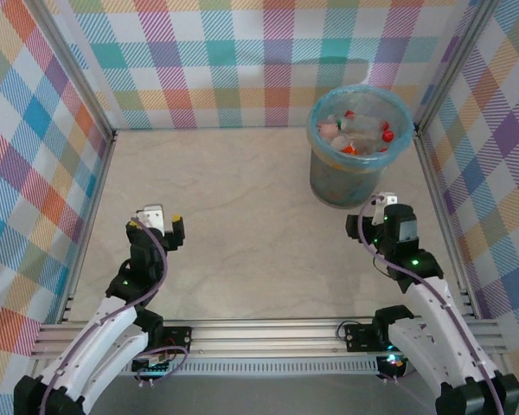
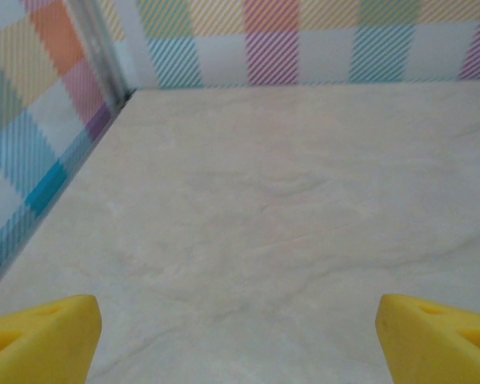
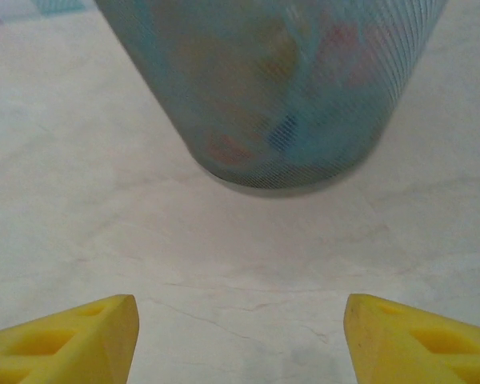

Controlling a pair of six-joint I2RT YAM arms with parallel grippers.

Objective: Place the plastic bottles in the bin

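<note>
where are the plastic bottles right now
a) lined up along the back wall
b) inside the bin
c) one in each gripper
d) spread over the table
b: in the top view the plastic bottles lie heaped inside the bin, with their red caps showing within its rim.

Round grey-blue mesh bin (image 1: 346,177) far right on pale marbled table (image 1: 242,207) | clear plastic bottles (image 1: 363,131) inside it | right gripper (image 1: 376,207) just before it | left gripper (image 1: 163,218) well apart, left
</note>
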